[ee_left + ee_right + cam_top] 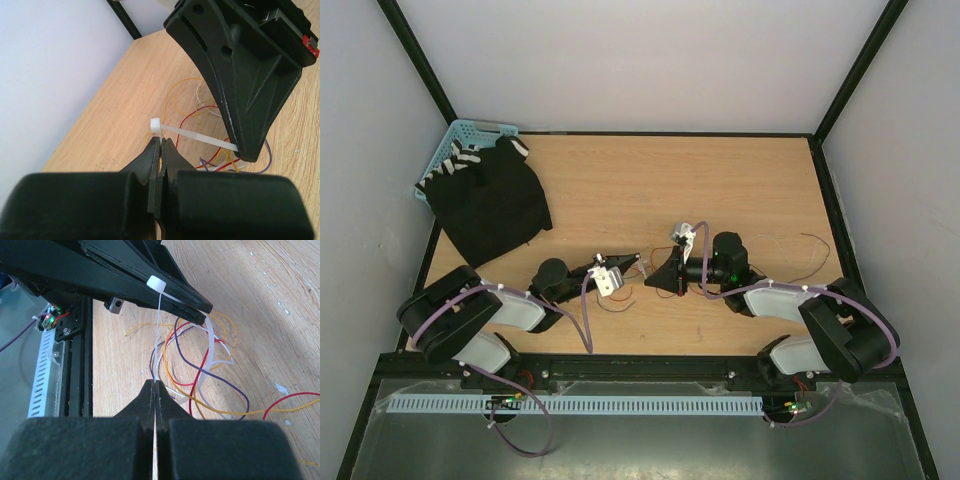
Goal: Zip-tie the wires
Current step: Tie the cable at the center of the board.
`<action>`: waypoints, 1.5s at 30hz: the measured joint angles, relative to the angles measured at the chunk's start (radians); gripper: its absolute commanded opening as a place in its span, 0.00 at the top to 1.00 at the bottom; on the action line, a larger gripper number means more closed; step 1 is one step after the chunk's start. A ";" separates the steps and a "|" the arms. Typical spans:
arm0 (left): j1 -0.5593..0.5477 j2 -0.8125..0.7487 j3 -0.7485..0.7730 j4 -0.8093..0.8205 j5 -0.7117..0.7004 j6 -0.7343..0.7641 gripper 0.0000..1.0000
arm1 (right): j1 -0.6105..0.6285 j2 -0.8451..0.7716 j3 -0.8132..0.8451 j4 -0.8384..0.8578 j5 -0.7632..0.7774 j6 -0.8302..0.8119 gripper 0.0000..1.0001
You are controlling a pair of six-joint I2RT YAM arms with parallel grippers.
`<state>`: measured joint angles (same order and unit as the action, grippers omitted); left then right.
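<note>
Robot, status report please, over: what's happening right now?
Both grippers shut: right gripper pinching zip tie tail, left gripper at its head. Wires loose, not cinched. Nothing blocking.

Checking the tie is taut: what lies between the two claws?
A white zip tie, stretched from the right claw to its head beside the left claw. Both wrist views show it.

Light wooden tabletop (pixel 720 180). Black cloth (pixel 492 208) crumpled at 10 o'clock, with striped black-and-white bits at its far edge, overlapping a turquoise slotted basket (pixel 470 130) in that corner. White slotted strip (pixel 620 405) runs along the 6 o'clock edge, beside a black frame rail (pixel 640 367).
</note>
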<state>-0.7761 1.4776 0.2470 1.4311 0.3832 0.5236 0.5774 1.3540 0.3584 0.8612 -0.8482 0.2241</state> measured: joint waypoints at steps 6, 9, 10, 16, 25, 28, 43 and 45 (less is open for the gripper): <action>0.000 0.002 0.000 0.000 0.001 0.000 1.00 | -0.001 0.000 0.002 0.000 -0.001 0.000 1.00; -0.001 0.002 0.000 0.000 0.000 0.000 1.00 | -0.001 0.000 0.006 0.000 -0.002 0.000 1.00; -0.001 0.002 0.000 0.000 0.001 0.000 1.00 | -0.001 0.000 0.006 0.000 -0.002 0.000 1.00; -0.001 0.003 0.000 0.000 0.000 0.000 1.00 | -0.002 0.000 0.007 0.000 -0.003 0.000 1.00; -0.005 0.003 0.000 0.000 0.000 0.000 1.00 | -0.002 0.003 0.008 -0.002 -0.014 0.000 1.00; -0.005 0.003 0.000 0.000 0.000 0.000 1.00 | -0.002 0.010 0.008 -0.005 -0.017 0.000 1.00; -0.006 0.005 0.000 0.000 -0.006 0.005 1.00 | -0.002 0.006 0.008 -0.007 -0.016 0.000 1.00; -0.006 0.008 0.000 0.000 -0.007 0.002 1.00 | -0.002 0.005 0.008 -0.007 -0.017 0.000 1.00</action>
<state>-0.7826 1.4857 0.2474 1.4311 0.3759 0.5255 0.5758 1.3594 0.3660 0.8539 -0.8654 0.2237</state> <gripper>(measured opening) 0.002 0.010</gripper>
